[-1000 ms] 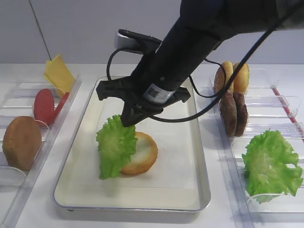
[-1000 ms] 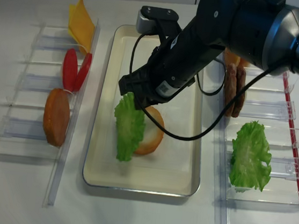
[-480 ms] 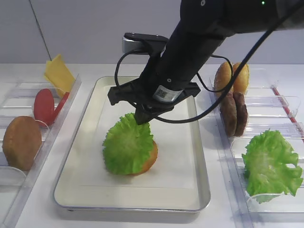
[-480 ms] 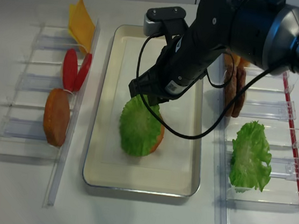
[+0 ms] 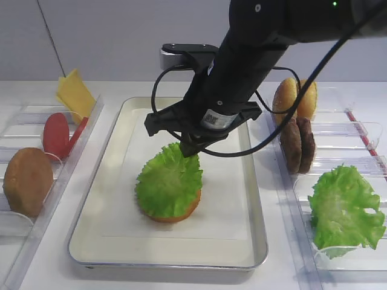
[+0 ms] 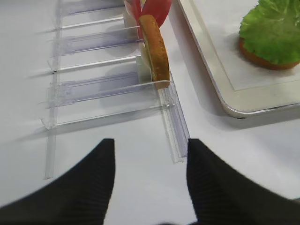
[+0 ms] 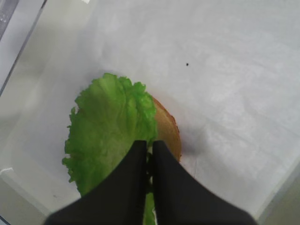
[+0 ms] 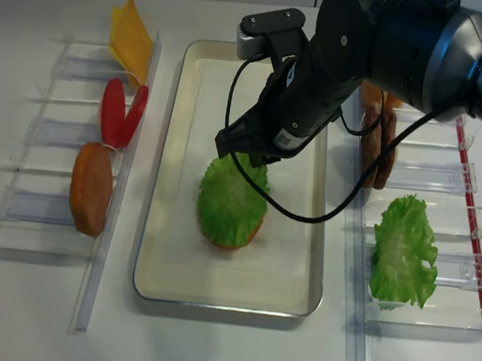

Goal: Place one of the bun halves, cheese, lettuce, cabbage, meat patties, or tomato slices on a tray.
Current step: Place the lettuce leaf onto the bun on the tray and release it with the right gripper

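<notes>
Robotics test bench, not a working kitchen: plain white tabletop [image 8: 25,313], clear plastic slotted racks [image 8: 55,129] holding replica burger ingredients, black cabled robot arm [image 8: 387,40] above rectangular cream metal-rimmed tray [image 8: 156,223].

Bright green frilly lettuce [image 5: 169,184] covers a golden-brown bun half [image 5: 181,211] on a cream tray [image 5: 97,235] with a silvery rim and white paper liner. Near the table's left edge: yellow cheese [image 5: 75,93], red tomato slices [image 5: 56,135], a brown bun [image 5: 27,181]. Near the right edge: dark brown meat patties [image 5: 296,145] and a green leaf [image 5: 344,210]. Black right gripper [image 7: 149,154].
</notes>
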{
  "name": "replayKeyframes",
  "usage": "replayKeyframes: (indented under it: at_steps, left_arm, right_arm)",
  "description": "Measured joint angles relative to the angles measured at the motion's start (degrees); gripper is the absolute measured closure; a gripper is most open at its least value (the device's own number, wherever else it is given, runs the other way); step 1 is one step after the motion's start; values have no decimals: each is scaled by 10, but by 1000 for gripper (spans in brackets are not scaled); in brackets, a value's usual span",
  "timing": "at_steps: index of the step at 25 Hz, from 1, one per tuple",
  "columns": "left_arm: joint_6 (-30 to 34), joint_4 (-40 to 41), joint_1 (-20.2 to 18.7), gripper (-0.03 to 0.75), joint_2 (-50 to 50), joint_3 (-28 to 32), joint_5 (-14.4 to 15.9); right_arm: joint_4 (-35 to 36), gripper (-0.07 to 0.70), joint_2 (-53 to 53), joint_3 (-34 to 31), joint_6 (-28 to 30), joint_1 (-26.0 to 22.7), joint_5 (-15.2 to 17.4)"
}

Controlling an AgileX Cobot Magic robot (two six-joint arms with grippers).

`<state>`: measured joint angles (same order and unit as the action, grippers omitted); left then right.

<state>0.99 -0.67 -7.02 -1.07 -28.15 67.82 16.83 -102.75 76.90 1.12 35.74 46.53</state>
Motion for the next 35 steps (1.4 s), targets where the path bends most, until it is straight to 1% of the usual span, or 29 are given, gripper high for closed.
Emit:
replayKeyframes:
  at_steps: [20,22,23,25,28,31,33,35]
  left_arm:
    - [0,0,0,389,0,0,0]
    - [0,0,0,389,0,0,0]
    - [0,0,0,389,0,0,0]
    - [0,0,0,389,0,0,0]
    - [0,0,0,389,0,0,0]
    - [0,0,0,389,0,0,0]
    - [0,0,0,389,0,0,0]
    - [0,0,0,389,0,0,0]
  right_arm:
    - [2,571,-25,0,0,0,-1]
    - [1,538,-25,0,0,0,-2]
    - [0,508,-25,0,0,0,-2]
    - [-6,432,-25,0,0,0,-2]
    - [-19,293,-25,1,0,0,5]
    - [-37,215,-26,19,-7,0,31]
    - [-47,197,-26,39,-11,0,56]
    - [-56,191,-26,62,-19,0,93]
